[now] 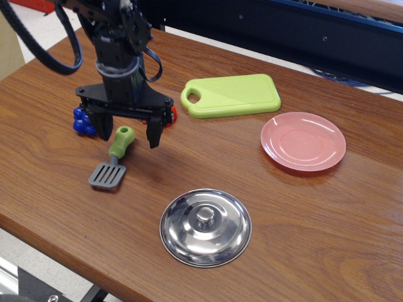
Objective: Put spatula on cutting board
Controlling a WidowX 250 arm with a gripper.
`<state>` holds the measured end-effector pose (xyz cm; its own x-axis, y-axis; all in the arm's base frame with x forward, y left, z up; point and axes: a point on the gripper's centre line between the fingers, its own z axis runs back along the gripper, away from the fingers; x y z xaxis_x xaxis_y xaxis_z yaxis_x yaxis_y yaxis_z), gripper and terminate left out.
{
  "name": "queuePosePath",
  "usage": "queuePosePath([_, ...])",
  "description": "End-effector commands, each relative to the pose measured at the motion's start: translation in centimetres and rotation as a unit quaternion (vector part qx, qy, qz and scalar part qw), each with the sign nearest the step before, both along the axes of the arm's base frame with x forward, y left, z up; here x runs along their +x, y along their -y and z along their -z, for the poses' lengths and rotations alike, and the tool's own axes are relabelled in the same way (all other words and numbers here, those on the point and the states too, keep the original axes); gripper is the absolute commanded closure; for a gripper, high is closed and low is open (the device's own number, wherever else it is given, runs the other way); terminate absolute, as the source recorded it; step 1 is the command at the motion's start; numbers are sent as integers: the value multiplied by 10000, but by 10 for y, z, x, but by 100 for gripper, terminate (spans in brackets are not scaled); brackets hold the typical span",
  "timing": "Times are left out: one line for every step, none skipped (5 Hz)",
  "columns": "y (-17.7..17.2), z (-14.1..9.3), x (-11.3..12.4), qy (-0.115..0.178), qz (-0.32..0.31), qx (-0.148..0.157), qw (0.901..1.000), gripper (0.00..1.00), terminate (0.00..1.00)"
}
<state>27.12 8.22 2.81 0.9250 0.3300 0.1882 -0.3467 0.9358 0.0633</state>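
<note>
The spatula [114, 158] lies flat on the wooden table at the left, its light-green handle pointing away and its grey slotted blade toward the front edge. My gripper [128, 138] is open and hangs low over the top of the handle, one finger on each side of it. It holds nothing. The lime-green cutting board [232, 94] lies flat at the back centre, empty, its handle hole at the left end, to the right of the gripper.
A red tomato [171, 115] and a blue berry cluster [82, 123] sit behind the gripper, mostly hidden by it. A pink plate [303, 140] lies at the right. A steel pot lid [205, 227] lies near the front edge.
</note>
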Motion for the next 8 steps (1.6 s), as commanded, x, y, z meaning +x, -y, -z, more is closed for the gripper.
queuePosePath([0, 9, 6, 128, -69, 154, 9998, 0, 0])
queuePosePath([3, 16, 6, 64, -91, 194, 9998, 0, 0])
queuePosePath([3, 19, 5, -72, -163, 97, 9998, 100, 0])
queuePosePath([3, 19, 6, -126, -348, -11, 9993, 100, 0])
queuePosePath([8, 12, 8, -244, -597, -156, 9978, 100, 0])
queuePosePath([16, -17, 22, -173, -1077, -422, 9931, 100, 0])
queuePosePath([16, -39, 57, 199, -2186, -602, 9738, 100, 0])
queuePosePath([12, -51, 84, 509, -3030, -809, 9482, 100, 0])
